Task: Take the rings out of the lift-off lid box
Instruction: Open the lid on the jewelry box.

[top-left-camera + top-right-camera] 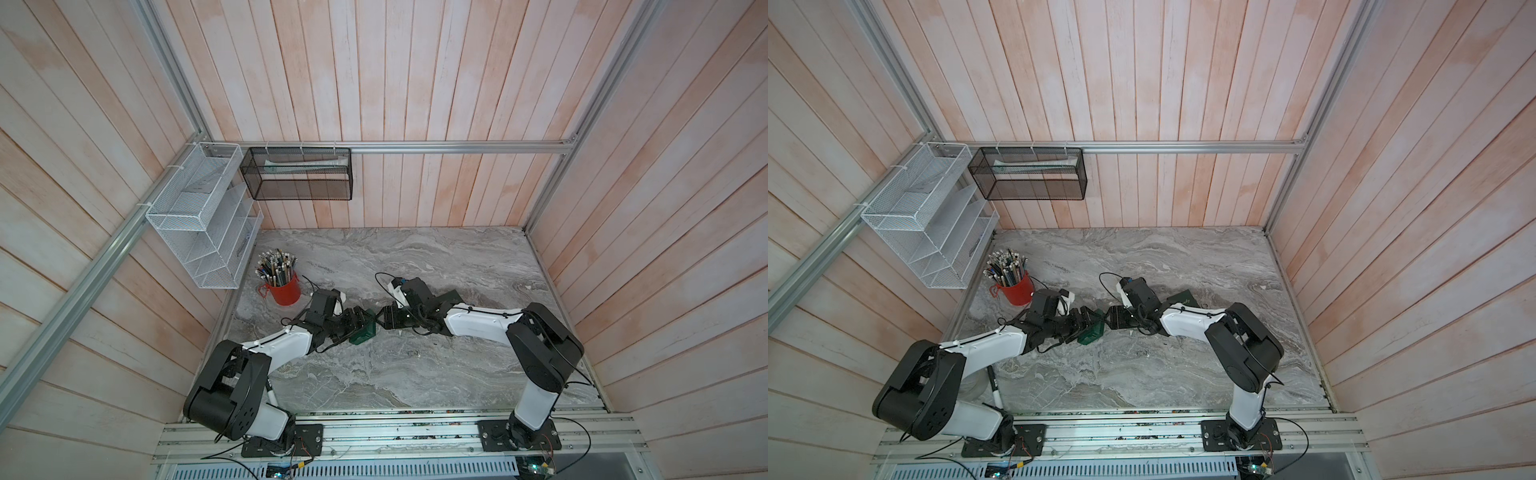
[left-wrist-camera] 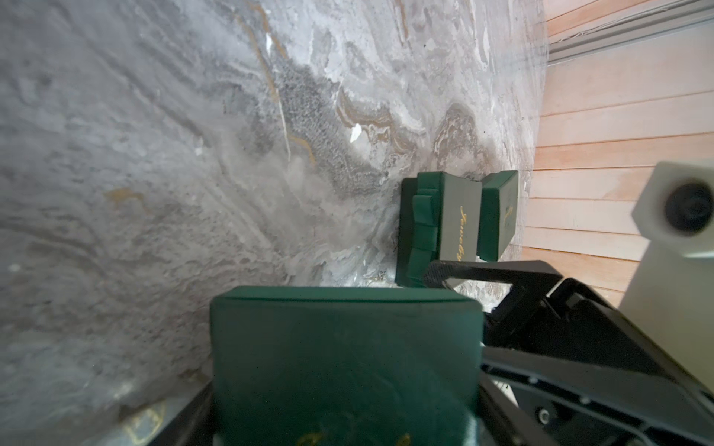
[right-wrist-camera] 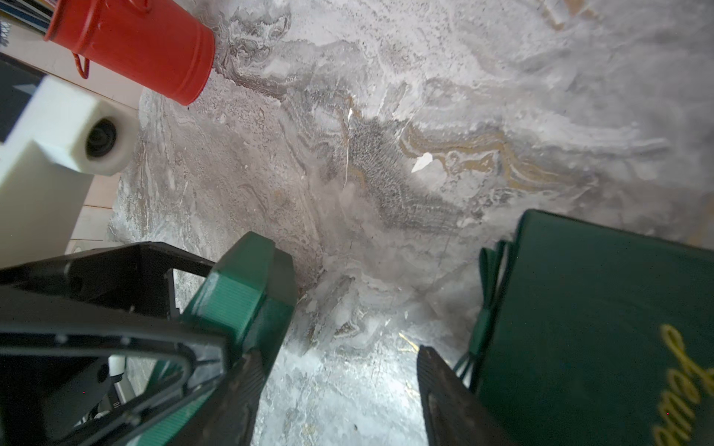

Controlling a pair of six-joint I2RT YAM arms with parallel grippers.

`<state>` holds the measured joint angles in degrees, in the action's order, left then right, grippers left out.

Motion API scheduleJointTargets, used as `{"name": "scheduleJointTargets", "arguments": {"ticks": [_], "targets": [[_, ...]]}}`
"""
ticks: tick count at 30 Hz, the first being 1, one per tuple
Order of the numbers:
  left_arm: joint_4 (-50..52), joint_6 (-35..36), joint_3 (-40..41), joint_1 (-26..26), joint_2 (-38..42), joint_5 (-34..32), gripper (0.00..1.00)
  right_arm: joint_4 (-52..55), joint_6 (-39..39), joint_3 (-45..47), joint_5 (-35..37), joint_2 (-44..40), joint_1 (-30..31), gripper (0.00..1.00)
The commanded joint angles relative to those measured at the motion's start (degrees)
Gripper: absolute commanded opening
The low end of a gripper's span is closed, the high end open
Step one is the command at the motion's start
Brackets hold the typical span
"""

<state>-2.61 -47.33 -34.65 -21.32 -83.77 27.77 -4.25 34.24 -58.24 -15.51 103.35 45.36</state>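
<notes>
- Two grippers: the left gripper (image 1: pixel 358 323) is clamped on a green box (image 2: pixel 344 359). The right gripper (image 3: pixel 338 353) has its jaws apart over bare table (image 3: pixel 386 96), at the box's 3 o'clock.
- Three green pieces: the box near table centre, plus a bowed piece (image 2: pixel 440 220) and a plain piece (image 2: pixel 498 212) at 1 o'clock, half hidden by the right arm (image 1: pixel 478 322).
- One red cup (image 1: pixel 286 291) at 10 o'clock, full of pencils (image 1: pixel 276 264).
- Rings: cannot be made out; the box's inside is not shown.

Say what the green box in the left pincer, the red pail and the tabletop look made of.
The green box: likely card wrapped in matte paper or cloth; fine ribbing. The red pail: probably painted metal; glossy, ridged bands. The tabletop: grey veined marble look; stone or print unclear.
</notes>
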Motion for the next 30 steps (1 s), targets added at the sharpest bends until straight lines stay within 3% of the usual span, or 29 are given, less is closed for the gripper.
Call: {"name": "scheduleJointTargets", "arguments": {"ticks": [1, 24, 30], "targets": [[-7.6, -1.1, -0.7, -0.3, 3.0, 3.2, 0.83, 4.1, -1.4, -0.4, -0.4, 2.6, 1.4, 0.65], [-9.6, -2.5, 1.8, 0.9, 5.4, 2.9, 0.84, 4.5, -0.8, 0.0, -0.7, 4.1, 2.4, 0.64], [-6.3, -0.4, 1.7, 1.0, 5.8, 1.5, 0.85, 6.0, -0.9, 0.4, 1.1, 3.5, 2.3, 0.64]]}}
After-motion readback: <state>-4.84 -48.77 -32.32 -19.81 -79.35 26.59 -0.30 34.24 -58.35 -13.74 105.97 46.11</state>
